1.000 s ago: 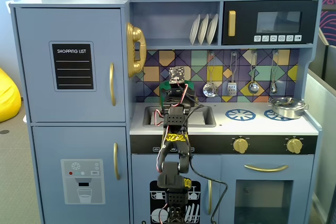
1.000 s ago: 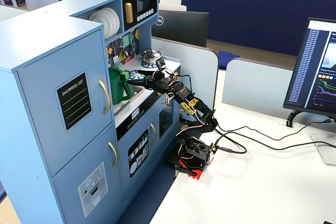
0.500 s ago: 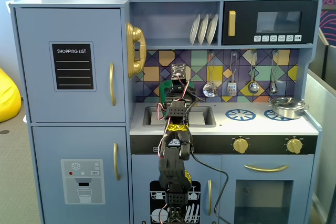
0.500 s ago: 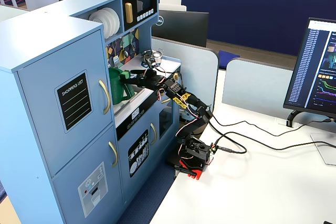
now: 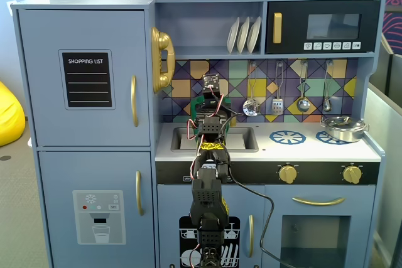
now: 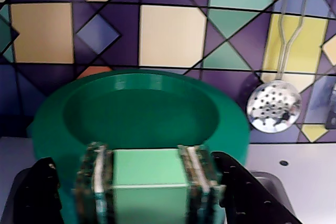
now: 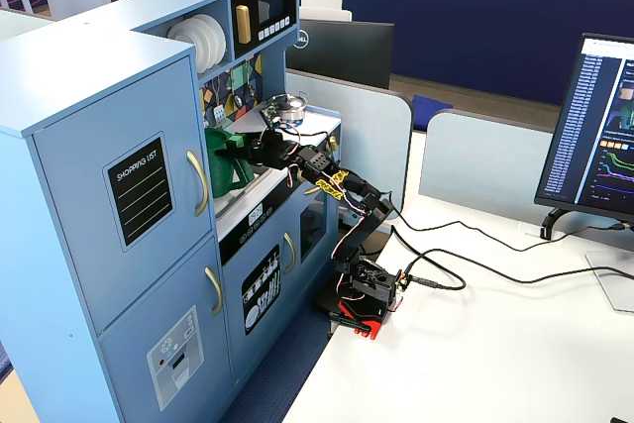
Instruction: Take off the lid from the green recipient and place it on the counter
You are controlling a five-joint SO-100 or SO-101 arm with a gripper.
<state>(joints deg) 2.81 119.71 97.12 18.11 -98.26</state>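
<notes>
My gripper (image 6: 150,157) is shut on the square knob (image 6: 150,174) of the round green lid (image 6: 142,108), one pad on each side of the knob. In a fixed view the gripper (image 5: 211,106) reaches over the sink, and green arcs of the lid (image 5: 197,102) show behind the arm. In another fixed view the gripper (image 7: 255,151) holds the lid (image 7: 238,143) at the top of the tall dark-green recipient (image 7: 220,183). I cannot tell whether the lid rests on the recipient or hangs just above it. The white counter (image 5: 314,150) lies to the right.
A rectangular sink (image 5: 245,140) lies under the arm. A small steel pot (image 5: 344,128) stands on the right burner ring. A skimmer (image 6: 274,107) and other utensils hang on the tiled back wall. A shelf with plates (image 5: 244,34) is overhead.
</notes>
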